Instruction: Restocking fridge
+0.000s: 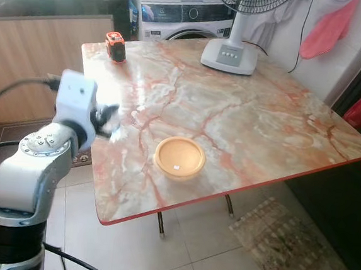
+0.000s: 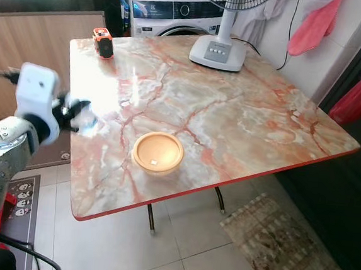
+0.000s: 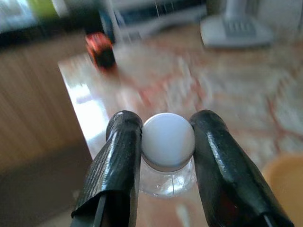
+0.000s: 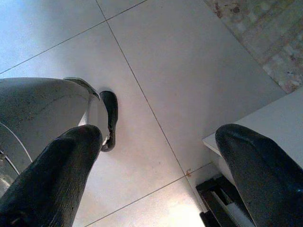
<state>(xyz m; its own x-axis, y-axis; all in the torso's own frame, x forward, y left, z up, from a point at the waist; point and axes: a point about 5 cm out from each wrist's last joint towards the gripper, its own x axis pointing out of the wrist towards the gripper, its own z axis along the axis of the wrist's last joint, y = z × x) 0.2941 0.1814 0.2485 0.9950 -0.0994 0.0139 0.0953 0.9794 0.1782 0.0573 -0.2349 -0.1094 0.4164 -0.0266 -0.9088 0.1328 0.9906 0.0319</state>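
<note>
My left gripper (image 3: 165, 122) is shut on a small clear plastic bottle (image 3: 168, 176), its two black fingers (image 3: 124, 142) pressing either side of the white cap (image 3: 168, 141). From the head, the left gripper (image 1: 108, 118) hovers with the blurred bottle (image 2: 84, 119) at the left edge of the marble table (image 1: 252, 116). My right gripper (image 4: 158, 137) hangs low over the tiled floor, its fingers spread wide and nothing between them.
On the table stand an orange bowl (image 1: 179, 158) near the front, an orange-and-black tape measure (image 1: 115, 46) at the far left corner, and a fan base (image 1: 230, 55) at the back. A washing machine (image 1: 184, 18) stands behind. A rug (image 1: 284, 245) lies at front right.
</note>
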